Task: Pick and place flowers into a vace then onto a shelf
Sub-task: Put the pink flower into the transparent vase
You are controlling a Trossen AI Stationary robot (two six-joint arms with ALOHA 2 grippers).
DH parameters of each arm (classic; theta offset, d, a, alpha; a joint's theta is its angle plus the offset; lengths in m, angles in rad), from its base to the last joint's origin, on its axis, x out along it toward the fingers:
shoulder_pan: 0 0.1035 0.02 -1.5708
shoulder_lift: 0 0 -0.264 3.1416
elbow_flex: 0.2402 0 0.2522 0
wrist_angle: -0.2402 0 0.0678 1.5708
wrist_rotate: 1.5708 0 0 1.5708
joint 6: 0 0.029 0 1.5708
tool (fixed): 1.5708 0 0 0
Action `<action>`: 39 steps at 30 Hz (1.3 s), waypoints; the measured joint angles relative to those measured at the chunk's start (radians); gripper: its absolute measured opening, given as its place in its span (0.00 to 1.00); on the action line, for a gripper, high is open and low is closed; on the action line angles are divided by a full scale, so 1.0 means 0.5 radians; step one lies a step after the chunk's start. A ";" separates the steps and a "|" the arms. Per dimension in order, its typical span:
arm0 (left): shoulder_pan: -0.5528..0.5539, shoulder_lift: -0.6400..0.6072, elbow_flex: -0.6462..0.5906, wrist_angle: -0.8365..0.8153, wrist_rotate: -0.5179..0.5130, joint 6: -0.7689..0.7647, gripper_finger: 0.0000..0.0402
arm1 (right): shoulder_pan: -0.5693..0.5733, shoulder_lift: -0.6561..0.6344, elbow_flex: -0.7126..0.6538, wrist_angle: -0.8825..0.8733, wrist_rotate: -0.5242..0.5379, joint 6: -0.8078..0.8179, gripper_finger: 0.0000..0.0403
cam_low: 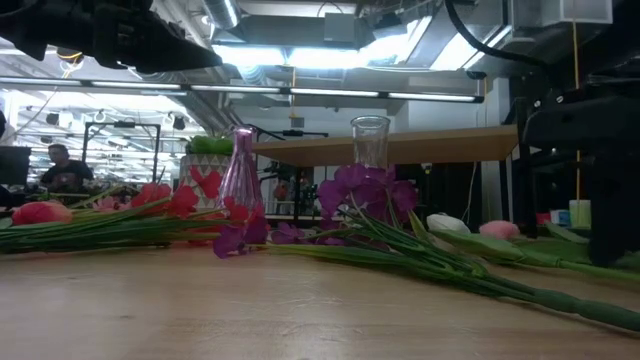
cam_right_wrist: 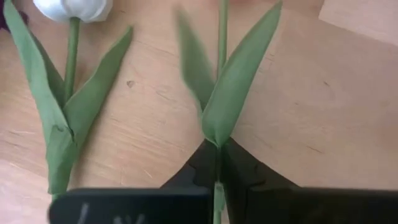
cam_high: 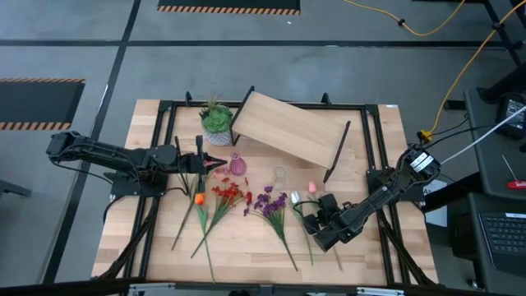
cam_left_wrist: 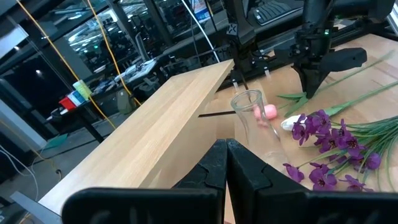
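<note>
Loose flowers lie flat on the table: an orange tulip (cam_high: 199, 198), red clusters (cam_high: 227, 196), purple clusters (cam_high: 271, 201), a white tulip (cam_high: 294, 198) and a pink tulip (cam_high: 312, 187). A pink vase (cam_high: 237, 164) and a clear glass vase (cam_high: 280, 173) stand upright near them. The shelf (cam_high: 292, 127) stands behind, toward the far edge. My right gripper (cam_right_wrist: 217, 167) is low over the tulip stems and shut on one. My left gripper (cam_left_wrist: 225, 148) is shut and empty. It hovers beside the pink vase, high above the table. My right gripper pinches a thin green tulip stem (cam_right_wrist: 219, 144) between its two fingers, just below a long leaf (cam_right_wrist: 239, 74). It comes from above, slanting from the table's right, one finger on each side. The stem runs beside the white tulip (cam_right_wrist: 73, 7); its blossom is outside the wrist view. Whether it is lifted, I cannot tell.
A spiky green plant in a white pot (cam_high: 216, 122) stands left of the shelf. The shelf's black legs (cam_high: 339, 150) reach down toward the clear vase. A black frame (cam_high: 164, 148) runs round the tabletop. Bare wood lies along the near edge (cam_low: 300, 310).
</note>
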 joint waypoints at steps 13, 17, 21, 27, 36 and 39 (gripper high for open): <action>0.000 0.000 -0.002 -0.042 -0.184 -0.029 0.00 | 0.001 -0.513 -0.002 -0.180 -0.004 -0.574 0.01; 0.000 0.000 -0.002 -0.039 -0.302 -0.036 0.00 | 0.002 -0.691 0.000 -0.237 0.087 -0.753 0.00; 0.000 0.001 -0.002 -0.041 -0.329 -0.037 0.00 | 0.002 -0.811 0.000 -0.226 0.280 -0.983 0.00; 0.000 0.000 -0.002 -0.040 -0.330 0.067 0.00 | -0.048 -0.873 0.000 -0.044 0.436 -1.382 0.00; 0.000 0.000 -0.002 -0.036 -0.329 0.022 0.00 | -0.181 -1.055 0.000 0.114 0.431 -2.036 0.00; 0.000 0.000 -0.002 -0.036 -0.329 0.000 0.00 | -0.236 -1.145 -0.057 0.232 0.428 -2.224 0.00</action>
